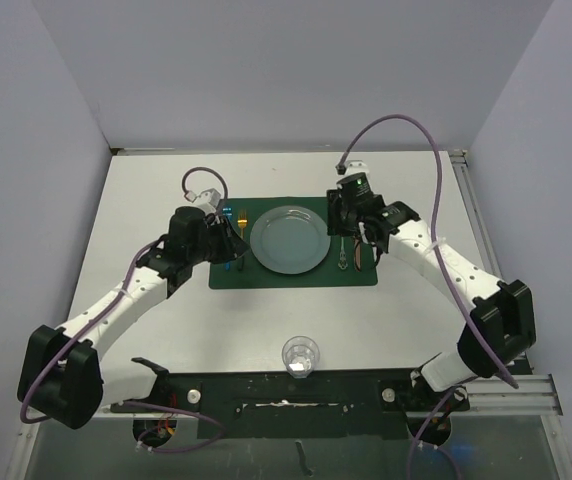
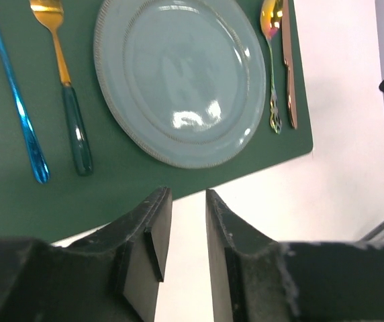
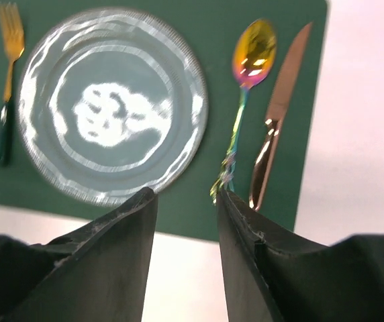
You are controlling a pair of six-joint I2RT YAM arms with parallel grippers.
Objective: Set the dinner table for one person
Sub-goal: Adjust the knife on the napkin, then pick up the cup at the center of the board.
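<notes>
While level, dinner table (image 1: 266, 320) long left-to-right.

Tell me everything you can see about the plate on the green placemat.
The plate is round, pale grey-blue and glossy like glazed ceramic, with a finely ribbed rim. It is empty and lies flat in the middle of the green placemat. A gold fork with a dark handle lies to its left, a rainbow spoon to its right; neither touches it.

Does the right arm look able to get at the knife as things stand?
Probably yes: the right gripper, open and empty, hangs just by the knife; only the spoon lying close beside it crowds a grasp.
</notes>
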